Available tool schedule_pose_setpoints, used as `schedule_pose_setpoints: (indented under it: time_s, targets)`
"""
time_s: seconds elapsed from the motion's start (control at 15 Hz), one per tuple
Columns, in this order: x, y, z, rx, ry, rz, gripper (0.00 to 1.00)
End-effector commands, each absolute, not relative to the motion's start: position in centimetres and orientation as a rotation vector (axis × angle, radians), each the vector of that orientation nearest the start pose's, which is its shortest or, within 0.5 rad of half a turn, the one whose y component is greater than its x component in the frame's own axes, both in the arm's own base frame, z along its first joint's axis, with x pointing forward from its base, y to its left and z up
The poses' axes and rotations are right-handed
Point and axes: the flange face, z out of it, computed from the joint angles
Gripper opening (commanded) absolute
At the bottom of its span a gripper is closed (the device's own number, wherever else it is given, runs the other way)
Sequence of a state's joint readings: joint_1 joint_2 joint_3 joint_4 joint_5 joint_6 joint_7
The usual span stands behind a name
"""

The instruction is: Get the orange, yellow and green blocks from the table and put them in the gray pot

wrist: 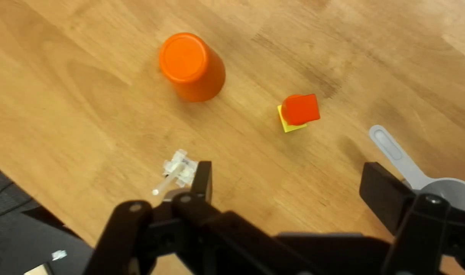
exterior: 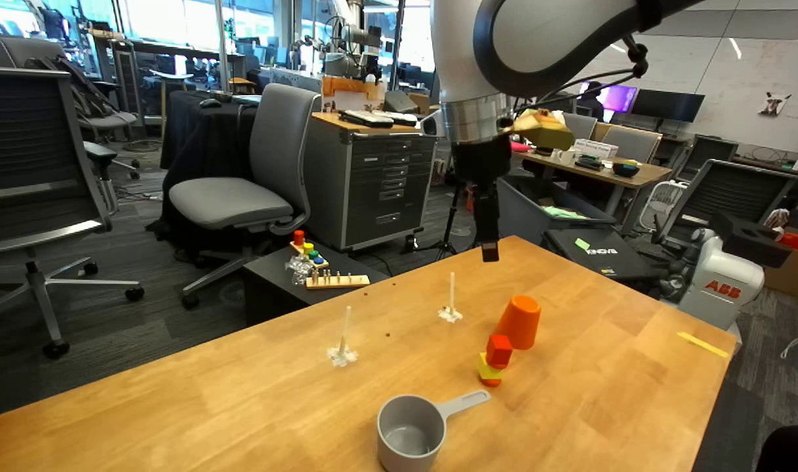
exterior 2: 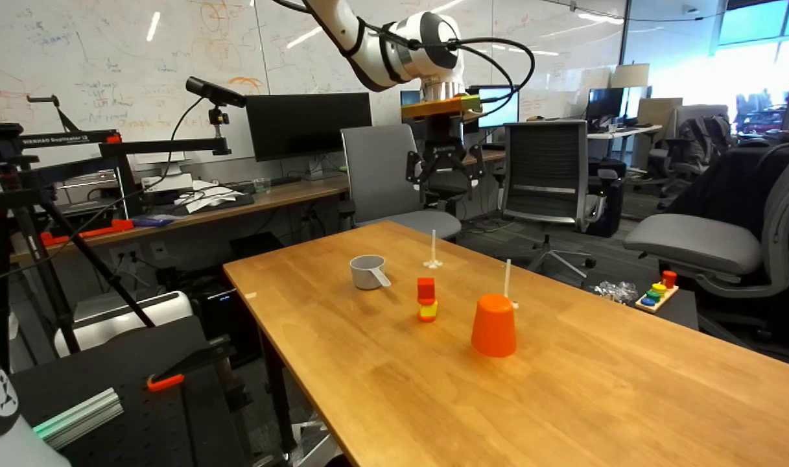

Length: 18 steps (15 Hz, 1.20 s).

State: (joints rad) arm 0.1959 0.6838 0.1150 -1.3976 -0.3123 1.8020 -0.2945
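Gripper (wrist: 285, 178) raised over the wooden table (exterior: 608, 387), pointing down, clear of every item on it. Claw wide: the two fingers (wrist: 383, 194) stand well apart in the wrist view.

Task pieces: stacked upright on the table, between the gray pot (exterior 2: 367, 280) and an orange cup (exterior 2: 494, 331). Order from the top down: orange-red cube (exterior 2: 426, 288), orange rounded piece (exterior 2: 426, 301), yellow block (exterior 2: 430, 309), orange-red base piece (exterior 2: 427, 318). Seen from the wrist, the cube sits off-center on the layers beneath — a corner of yellow shows at its lower left.

Pot: upright, mouth up, its single flat handle pointing toward the stack side; handle tip near the stack, apart from it. Part of the bowl is hidden behind a finger in the wrist view.

Cup: upside down, wide end on the table, near the stack; a gap between the two shows in the wrist view.

Also on the table: two thin white pegs (exterior: 452, 292), upright from tape patches (exterior: 450, 316), and a yellow strip (exterior: 701, 344) by one edge. Just off the table — a low black stand (exterior: 267, 282) bearing a colored stacking toy (exterior: 308, 249) and a pegged wooden board (exterior: 338, 282).
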Motion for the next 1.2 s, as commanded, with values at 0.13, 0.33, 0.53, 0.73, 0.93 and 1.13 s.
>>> schedule_pose_setpoints:
  time_s: [0.13,0.33,0.53,0.73,0.93,1.13]
  targets:
    - [67.3,18.7,27.4,-3.123,-1.169,0.416,1.0]
    - [66.8,19.2,23.9,-3.064,-1.165,0.446,1.0]
    - [66.3,19.3,21.3,-3.023,-1.149,0.474,1.0]
    - [65.8,19.2,19.7,-3.006,-1.129,0.507,1.0]
    - [65.3,18.9,18.8,-2.991,-1.098,0.529,1.0]
    - [64.8,18.3,18.0,-2.984,-1.07,0.557,1.0]
